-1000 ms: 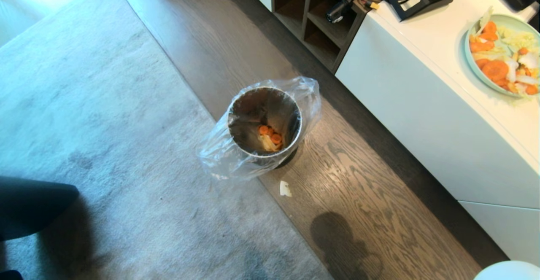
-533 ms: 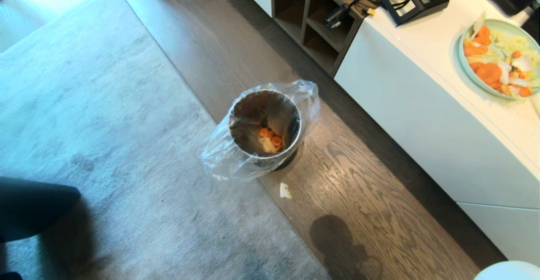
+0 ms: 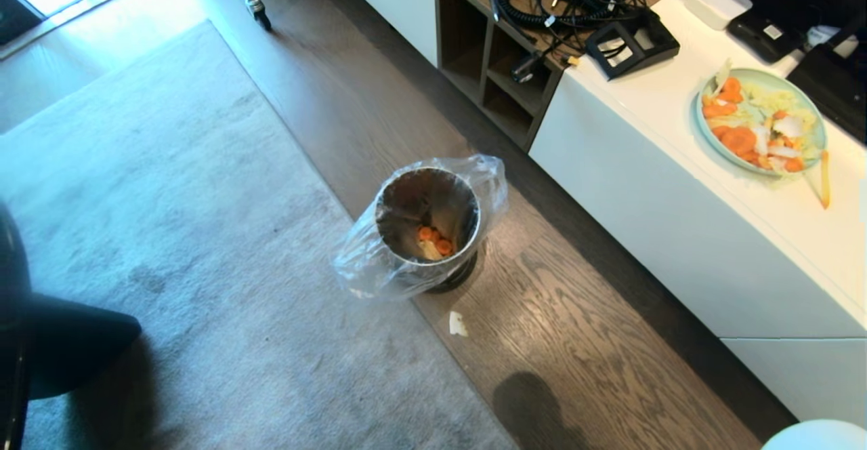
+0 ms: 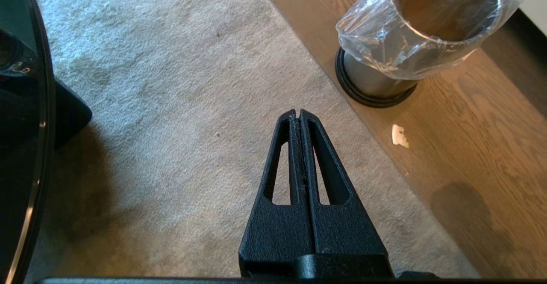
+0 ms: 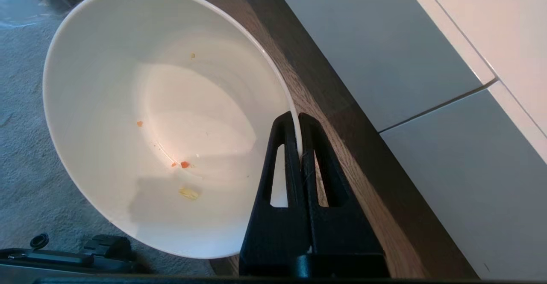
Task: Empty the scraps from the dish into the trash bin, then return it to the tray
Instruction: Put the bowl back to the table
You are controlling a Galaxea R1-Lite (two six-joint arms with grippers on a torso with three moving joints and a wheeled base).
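Observation:
The trash bin [image 3: 406,207], brushed metal with a clear liner bag, stands on the wood floor at the carpet's edge, and it also shows in the left wrist view [image 4: 431,23]. The scraps [image 3: 433,241], carrot slices and pale pieces, lie at its bottom. My right gripper [image 5: 298,117] is shut on the rim of the dish [image 5: 162,117], a white bowl holding only tiny crumbs [image 5: 184,164]. A sliver of the dish [image 3: 816,435] shows in the head view's lower right corner. My left gripper [image 4: 298,113] hangs shut and empty above the carpet. The tray is out of view.
A white cabinet [image 3: 677,219] runs along the right, carrying a pale-green plate [image 3: 704,131] of vegetable bits, cables and black devices. One pale scrap [image 3: 458,323] lies on the floor near the bin. A glossy black tabletop [image 4: 21,147] borders my left side over grey carpet [image 3: 169,199].
The whole head view has shifted, taking in more of the cabinet top and far floor, so the camera has moved. The bin, scraps and floor scrap stay where they were.

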